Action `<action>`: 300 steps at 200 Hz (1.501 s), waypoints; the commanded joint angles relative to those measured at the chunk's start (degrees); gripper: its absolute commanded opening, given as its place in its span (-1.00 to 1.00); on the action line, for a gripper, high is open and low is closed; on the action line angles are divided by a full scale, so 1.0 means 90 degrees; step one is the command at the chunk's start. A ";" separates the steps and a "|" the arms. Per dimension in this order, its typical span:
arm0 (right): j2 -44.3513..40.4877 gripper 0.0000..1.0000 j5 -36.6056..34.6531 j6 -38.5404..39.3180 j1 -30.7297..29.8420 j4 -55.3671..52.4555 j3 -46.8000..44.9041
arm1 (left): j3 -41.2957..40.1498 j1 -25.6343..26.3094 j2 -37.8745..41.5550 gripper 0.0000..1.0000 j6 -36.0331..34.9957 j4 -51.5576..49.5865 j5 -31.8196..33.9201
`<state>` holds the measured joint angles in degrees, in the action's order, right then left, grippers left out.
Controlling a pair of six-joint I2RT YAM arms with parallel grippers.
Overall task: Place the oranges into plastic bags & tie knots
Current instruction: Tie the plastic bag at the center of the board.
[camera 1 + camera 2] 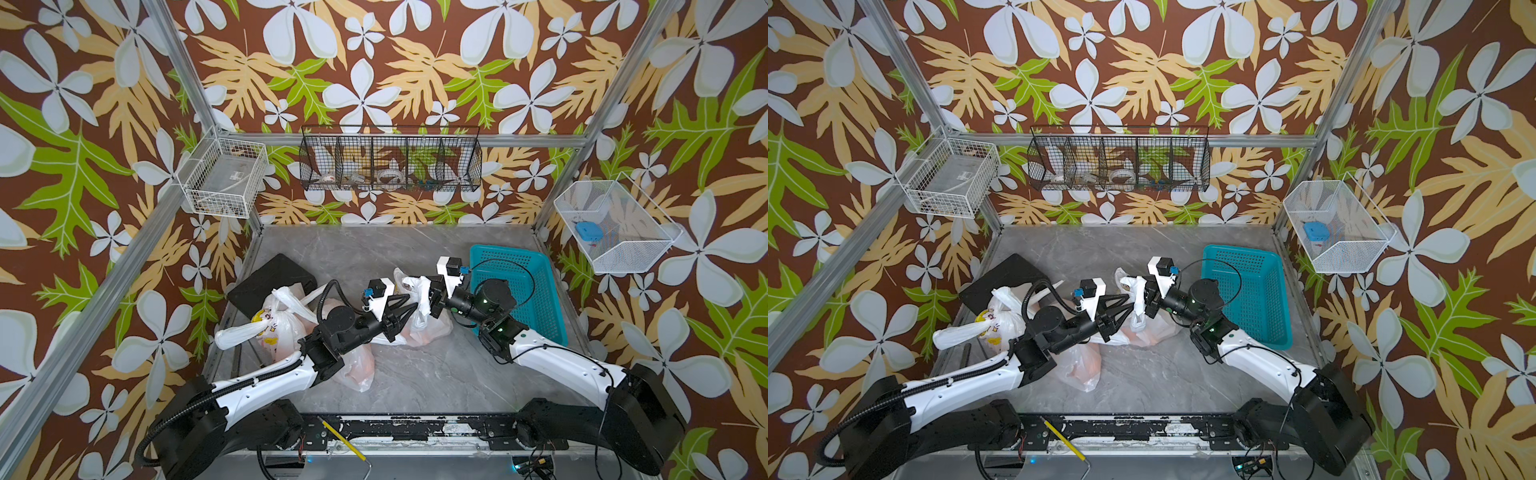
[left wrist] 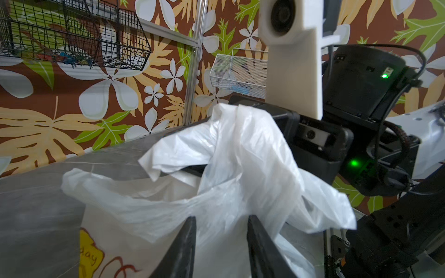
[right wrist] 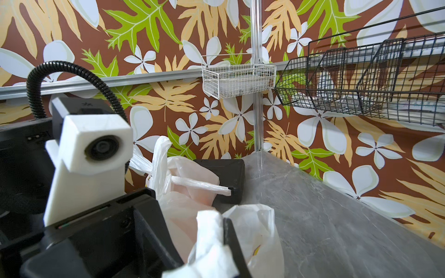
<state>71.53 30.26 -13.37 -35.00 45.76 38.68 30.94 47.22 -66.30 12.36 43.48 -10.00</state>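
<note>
Three plastic bags lie on the grey table. The middle bag [image 1: 430,330] stands between both grippers, and its white handles [image 2: 240,149] are pulled upward. My right gripper [image 1: 428,298] [image 3: 218,240] is shut on one handle strip [image 3: 209,231]. My left gripper [image 1: 414,302] [image 2: 221,221] has its jaws apart, with handle plastic lying loosely between them. A second bag [image 1: 274,332] at the left has a knot [image 3: 168,179] with loose ends sticking out. The third bag [image 1: 358,368] lies under my left arm. The oranges [image 1: 1084,365] show only as an orange glow through the plastic.
A teal lattice basket [image 1: 536,286] stands at the right, close behind my right arm. A black box [image 1: 270,276] sits at the back left, behind the knotted bag. Wire baskets [image 1: 390,160] hang on the walls. A yellow-handled tool [image 1: 340,440] lies on the front rail.
</note>
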 commanded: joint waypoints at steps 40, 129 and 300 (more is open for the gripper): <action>-0.0197 -1.00 0.0154 -0.0113 -0.0001 0.0431 -0.0135 | 0.0071 0.0036 -0.0540 -0.22 0.0351 0.1121 -0.0080; -0.0445 -1.00 0.0249 0.0210 -0.0003 0.1071 -0.0559 | -0.0902 -0.0790 0.2177 0.32 0.1072 0.0307 -0.0366; -0.0380 -1.00 0.0173 0.0339 -0.0007 0.0923 -0.0536 | 0.0918 -0.0843 0.0299 0.01 0.3441 -0.0671 -0.1379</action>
<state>68.25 32.53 -10.44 -35.00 53.25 33.50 39.53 39.64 -63.42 41.95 34.39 -21.19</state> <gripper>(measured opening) 0.049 0.527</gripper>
